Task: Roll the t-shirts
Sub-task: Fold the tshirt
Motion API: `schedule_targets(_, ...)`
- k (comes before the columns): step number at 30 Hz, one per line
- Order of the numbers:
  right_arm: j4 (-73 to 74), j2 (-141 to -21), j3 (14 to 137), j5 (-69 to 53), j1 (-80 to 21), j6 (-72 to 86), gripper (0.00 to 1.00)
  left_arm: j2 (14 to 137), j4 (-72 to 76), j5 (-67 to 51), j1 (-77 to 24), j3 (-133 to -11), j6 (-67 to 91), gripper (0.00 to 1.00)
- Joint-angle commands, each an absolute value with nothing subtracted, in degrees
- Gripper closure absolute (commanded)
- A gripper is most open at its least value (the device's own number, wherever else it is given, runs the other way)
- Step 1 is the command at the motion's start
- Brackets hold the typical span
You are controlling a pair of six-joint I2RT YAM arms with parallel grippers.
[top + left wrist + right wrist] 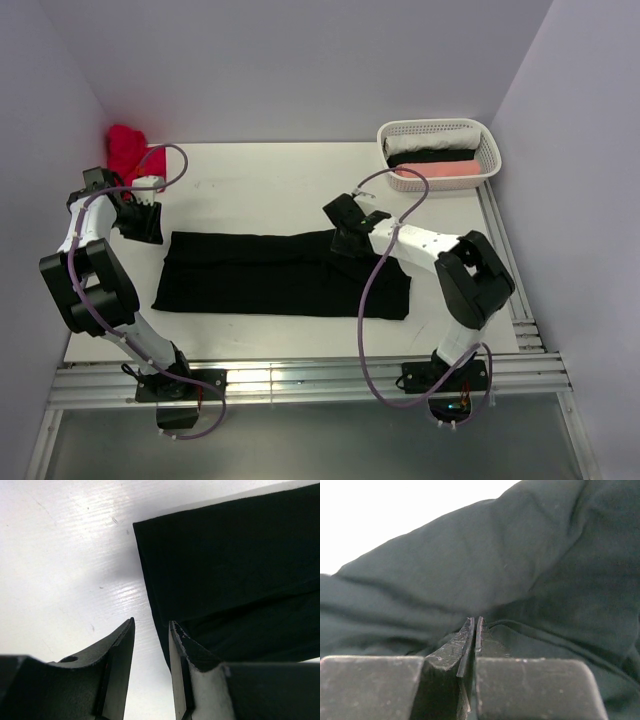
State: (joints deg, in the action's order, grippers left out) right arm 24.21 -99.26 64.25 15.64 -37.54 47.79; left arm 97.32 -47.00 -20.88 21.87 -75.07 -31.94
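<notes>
A black t-shirt (260, 275) lies folded into a long flat strip across the white table (260, 180). My left gripper (150, 230) is open and empty, low over bare table just beside the strip's far left corner (225, 555). Its tips (152, 621) straddle the cloth's edge, one finger (187, 645) over the cloth. My right gripper (348, 238) is at the strip's far edge, right of the middle. In the right wrist view its jaws (475, 618) are pressed together at a hem of the black cloth (470, 555), which bulges up in front of them.
A crumpled red t-shirt (128, 150) lies in the far left corner. A white lattice basket (440, 125) at the far right holds rolled white (430, 143), black (430, 158) and pink (450, 172) shirts. Purple walls close in on three sides.
</notes>
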Motion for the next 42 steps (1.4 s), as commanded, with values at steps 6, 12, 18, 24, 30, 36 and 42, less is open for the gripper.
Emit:
schedule_targets(6,28.0,-88.5,62.5,20.6,-42.0,51.3,1.0,96.9,-46.9,-22.5,22.1,-74.1,-32.8,0.61)
schedule_targets(12,29.9,-86.3,61.0,22.1,-46.0,54.1,1.0,96.3,-46.9,-23.1,22.1,-73.7,-33.2,0.59)
schedule_targets(18,30.1,-86.7,58.8,23.1,-49.9,57.9,1.0,96.6,-47.5,-23.4,22.1,-73.7,-33.7,0.6)
schedule_targets(24,28.2,-89.2,57.1,22.1,-53.4,60.4,0.92,96.4,-47.6,-23.2,22.1,-73.4,-34.2,0.59)
schedule_targets(30,28.0,-89.0,57.4,22.2,-55.5,60.5,0.54,96.2,-47.5,-22.8,22.1,-73.3,-34.5,0.59)
schedule_targets(36,33.0,-81.9,58.1,26.5,-55.5,60.6,0.48,96.2,-47.5,-22.9,22.1,-73.2,-34.5,0.6)
schedule_targets(42,27.3,-82.9,56.3,23.8,-51.2,58.4,0.51,96.5,-47.4,-23.6,22.0,-73.7,-33.8,0.59)
